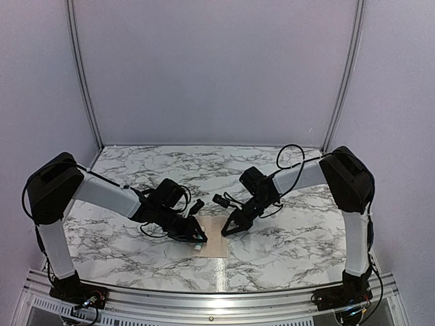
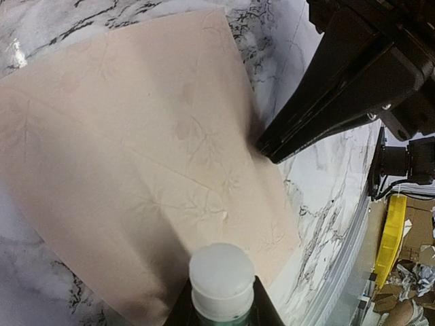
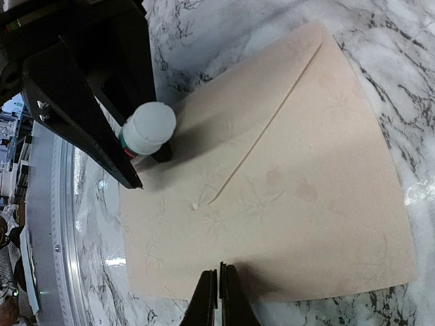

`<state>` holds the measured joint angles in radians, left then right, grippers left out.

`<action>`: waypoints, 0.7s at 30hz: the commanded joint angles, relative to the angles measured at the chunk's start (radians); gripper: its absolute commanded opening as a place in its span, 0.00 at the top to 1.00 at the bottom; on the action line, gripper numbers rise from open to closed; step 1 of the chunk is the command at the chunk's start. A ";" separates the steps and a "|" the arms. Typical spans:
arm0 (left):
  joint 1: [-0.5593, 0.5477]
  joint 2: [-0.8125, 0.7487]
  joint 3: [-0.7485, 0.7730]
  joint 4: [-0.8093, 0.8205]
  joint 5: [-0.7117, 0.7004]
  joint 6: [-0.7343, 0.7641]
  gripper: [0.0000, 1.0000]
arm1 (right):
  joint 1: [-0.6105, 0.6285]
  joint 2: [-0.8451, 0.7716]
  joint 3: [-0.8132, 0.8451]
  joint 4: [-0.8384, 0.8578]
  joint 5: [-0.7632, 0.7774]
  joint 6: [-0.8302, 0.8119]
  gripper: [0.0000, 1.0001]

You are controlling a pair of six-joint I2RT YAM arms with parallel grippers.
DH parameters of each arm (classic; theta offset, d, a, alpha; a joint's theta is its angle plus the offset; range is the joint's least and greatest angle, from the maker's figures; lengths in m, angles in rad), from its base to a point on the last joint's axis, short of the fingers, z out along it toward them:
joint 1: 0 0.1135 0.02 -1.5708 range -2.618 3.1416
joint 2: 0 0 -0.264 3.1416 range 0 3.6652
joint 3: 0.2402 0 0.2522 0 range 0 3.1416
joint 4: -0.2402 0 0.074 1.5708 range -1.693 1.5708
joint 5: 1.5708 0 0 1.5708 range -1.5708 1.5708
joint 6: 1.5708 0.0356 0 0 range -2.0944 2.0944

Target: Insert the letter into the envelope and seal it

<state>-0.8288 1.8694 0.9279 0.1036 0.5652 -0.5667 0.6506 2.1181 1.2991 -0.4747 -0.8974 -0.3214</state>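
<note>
The cream envelope lies flat on the marble table with its triangular flap folded down; it also shows in the left wrist view and the right wrist view. My left gripper is shut on a glue stick with a white top and green body, held over the envelope's left part. My right gripper is shut, its tips together on the envelope's edge, opposite the left gripper. The letter is out of view.
The marble table ends at a metal rail at the front. A yellow object and clutter lie beyond the table edge. Grey walls close the back and sides.
</note>
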 commanded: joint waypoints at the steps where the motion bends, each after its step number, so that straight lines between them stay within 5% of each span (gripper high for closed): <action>1: -0.005 0.036 0.026 0.021 0.006 -0.005 1.00 | -0.011 0.022 0.014 -0.020 0.023 -0.005 0.97; 21: -0.008 0.113 0.095 0.050 0.033 -0.024 1.00 | -0.013 0.026 0.016 -0.024 0.018 -0.007 0.97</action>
<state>-0.8310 1.9495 1.0016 0.1555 0.6071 -0.5919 0.6456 2.1189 1.2991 -0.4778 -0.9001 -0.3214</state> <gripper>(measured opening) 0.166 0.034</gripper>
